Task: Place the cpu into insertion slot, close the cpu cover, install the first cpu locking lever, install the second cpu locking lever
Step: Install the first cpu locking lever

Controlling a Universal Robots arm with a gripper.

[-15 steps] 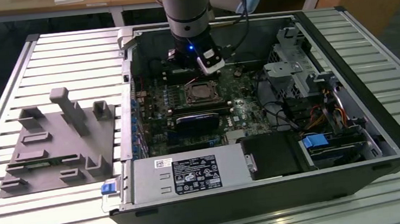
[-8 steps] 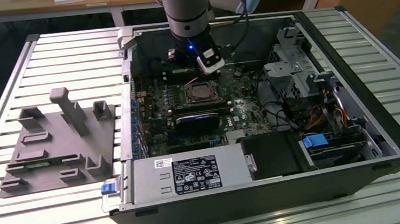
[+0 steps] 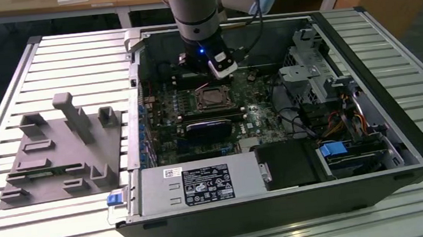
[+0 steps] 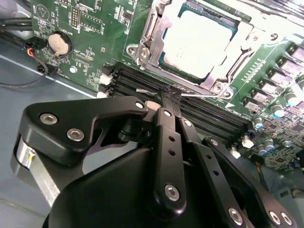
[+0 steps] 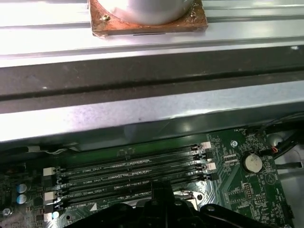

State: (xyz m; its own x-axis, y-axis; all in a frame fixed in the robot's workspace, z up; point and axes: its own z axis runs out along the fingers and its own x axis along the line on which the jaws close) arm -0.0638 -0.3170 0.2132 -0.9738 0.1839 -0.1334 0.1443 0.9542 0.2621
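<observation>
Shows dull pale grey on the cpu (image 4: 197, 45), framed in bright silver by the cpu cover (image 4: 247, 35); silvery too on the rim of the insertion slot (image 3: 211, 97). Runs deep green all round the insertion slot on the circuit board (image 4: 95, 28), flecked with white print and silver solder dots. Lies black in long parallel stripes just beside the insertion slot on the memory slots (image 4: 209, 116), tipped with white clips (image 4: 105, 76). Gleams silver on the coin battery (image 4: 61, 45), farther from the insertion slot. Looks matte black on the gripper (image 4: 168, 99), studded with silver screw heads. Well apart from the insertion slot: pale silver table (image 3: 75, 55) banded with dark grooves, plain mid-grey fixture tray (image 3: 28, 169), one small blue tab (image 3: 114, 199).
</observation>
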